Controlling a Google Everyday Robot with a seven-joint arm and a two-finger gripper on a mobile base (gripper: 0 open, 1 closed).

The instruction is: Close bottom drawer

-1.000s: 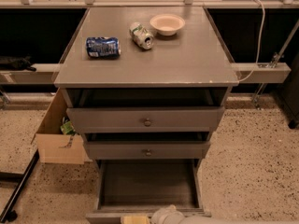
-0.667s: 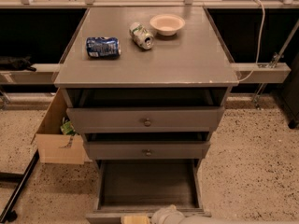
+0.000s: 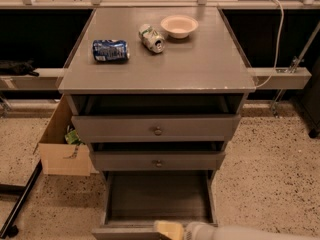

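Because the bottom drawer [image 3: 157,196] stands pulled far out at 6 o'clock, an off-centre push could skew and jam it. The claw [image 3: 172,230] seems to rest by its front edge; its opening cannot be told.

Matt grey wooden bottom drawer [image 3: 159,196], smooth pale gripper [image 3: 170,230] at its front (floor [image 3: 270,174] speckled, stony).

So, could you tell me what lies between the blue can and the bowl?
The camera view shows a green can on its side; the pincer sits at the front of the bottom drawer.
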